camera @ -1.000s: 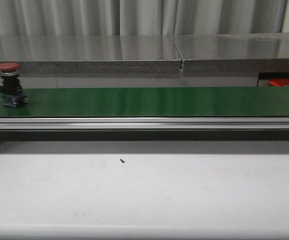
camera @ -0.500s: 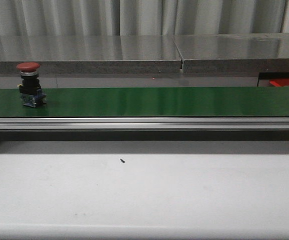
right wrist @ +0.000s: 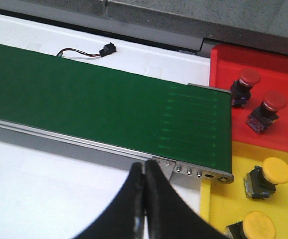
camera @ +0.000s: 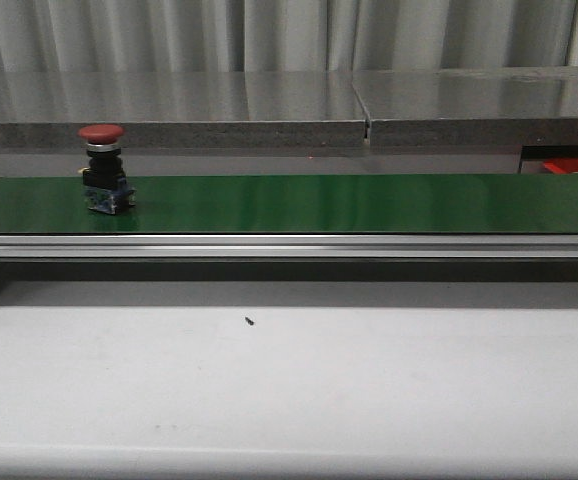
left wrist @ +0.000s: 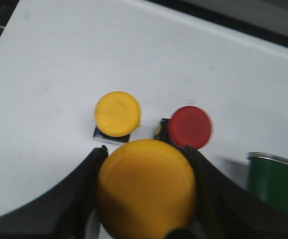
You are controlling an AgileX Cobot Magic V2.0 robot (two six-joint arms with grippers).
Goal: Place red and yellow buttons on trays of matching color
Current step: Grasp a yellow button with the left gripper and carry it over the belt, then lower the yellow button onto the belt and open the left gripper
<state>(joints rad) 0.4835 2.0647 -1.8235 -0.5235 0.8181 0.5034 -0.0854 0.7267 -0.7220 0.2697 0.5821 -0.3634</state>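
Note:
A red button [camera: 103, 168] stands upright on the green belt [camera: 319, 203], left of its middle. My left gripper [left wrist: 146, 194] is shut on a yellow button [left wrist: 145, 186], held above the white table. Below it stand another yellow button [left wrist: 117, 114] and a red button [left wrist: 190, 127]. My right gripper [right wrist: 144, 172] is shut with nothing in it, hovering near the belt's end. The red tray [right wrist: 268, 74] holds two red buttons [right wrist: 245, 82] [right wrist: 269, 107]. The yellow tray [right wrist: 223, 199] holds two yellow buttons [right wrist: 269, 175] [right wrist: 256, 226]. Neither gripper shows in the front view.
The green belt [right wrist: 109, 109] has a metal side rail [camera: 289, 245] and an end bracket [right wrist: 199, 172]. A small black speck [camera: 250, 321] lies on the white table. A black sensor with red wire [right wrist: 104, 50] sits behind the belt. A grey counter [camera: 269, 105] runs behind.
The red button on the belt has travelled to the right, from the far left end toward the middle, staying upright.

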